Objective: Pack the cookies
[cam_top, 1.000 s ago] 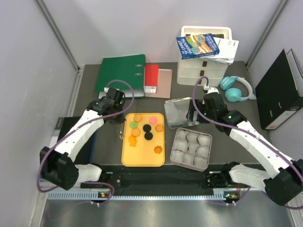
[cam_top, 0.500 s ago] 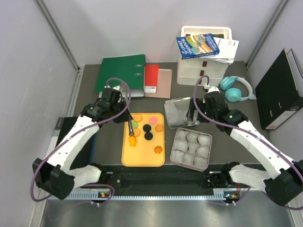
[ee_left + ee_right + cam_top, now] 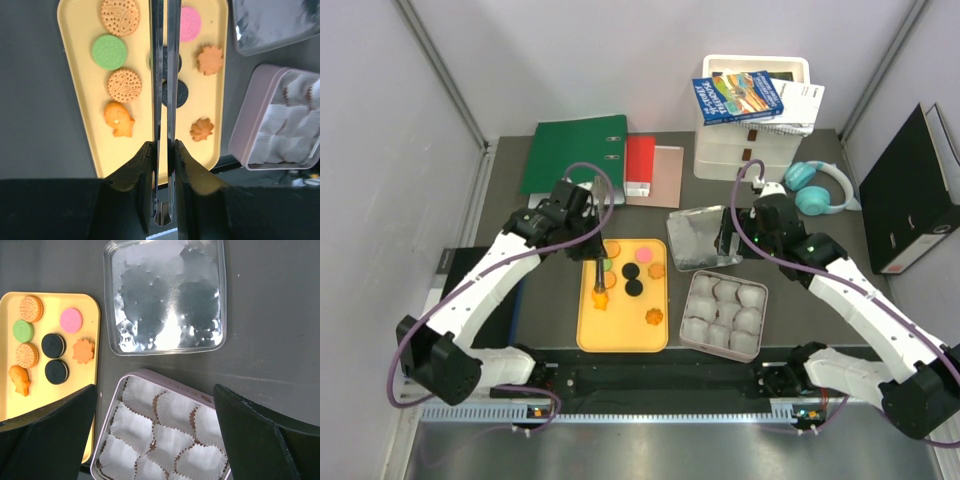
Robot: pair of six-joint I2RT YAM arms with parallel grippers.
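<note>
Hidden: in the left wrist view the tongs (image 3: 172, 75) run up the middle and cover part of both black cookies (image 3: 176, 61). Their handle end passes out of the top edge.
Unclear: from above, the tong tips lie over the orange figure-shaped cookie (image 3: 600, 299). Whether they touch it cannot be told.
Cut off: the right wrist view loses the near end of the pink box (image 3: 165, 380) at the bottom edge. Its own dark finger (image 3: 50, 430) hides the near part of the yellow tray (image 3: 95, 320).
Left hand: the left hand (image 3: 163, 147) is clamped around the middle of the metal tongs, above the tray.
Right hand: the right hand (image 3: 155, 388) has its fingers spread wide with nothing between them, above the box and lid.
Yellow tray: it holds all the cookies (image 3: 124, 85), nine in view. Two are round orange, one green, one pink, two black, two orange flowers and one orange figure. All lie flat and apart.
Pink box: it sits on the worktop (image 3: 260, 365) just right of the tray, filled with white crinkled paper cups (image 3: 172, 412). Every cup that shows is empty.
Clear lid: the clear lid (image 3: 165, 295) lies flat on the worktop just beyond the box.
</note>
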